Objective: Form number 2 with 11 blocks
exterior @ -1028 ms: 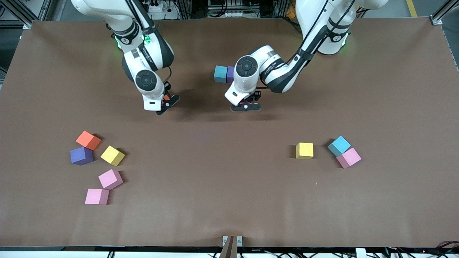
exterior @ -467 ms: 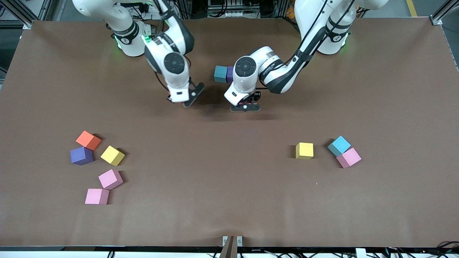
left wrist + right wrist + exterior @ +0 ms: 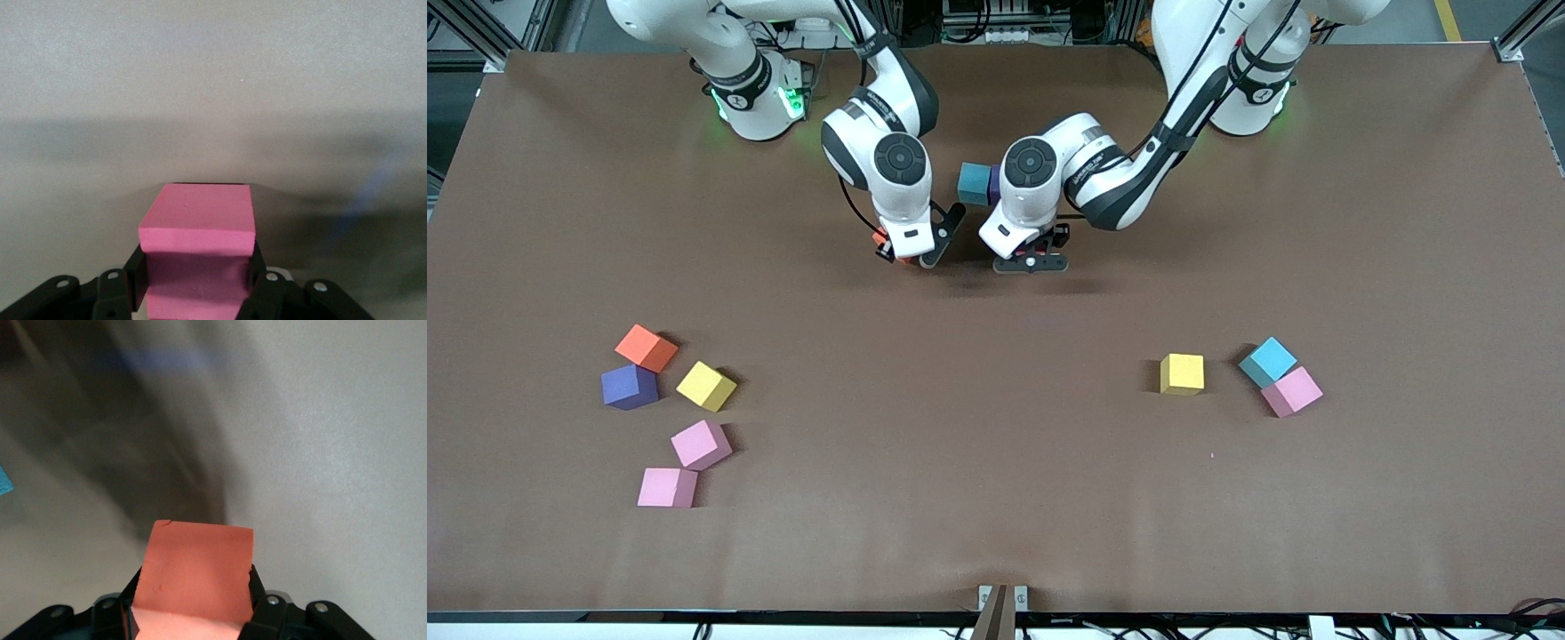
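Blocks: the left gripper [image 3: 1032, 259] clamps a pink cube [image 3: 198, 233], the right gripper [image 3: 907, 249] an orange-red cube [image 3: 193, 577], both over mid-table beside a teal block [image 3: 974, 183], likely the start of the 2. Remaining cubes lie scattered nearer the camera.

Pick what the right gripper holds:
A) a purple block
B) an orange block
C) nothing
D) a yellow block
B: the right wrist view shows the right gripper shut on an orange block between its fingers, above the bare table.
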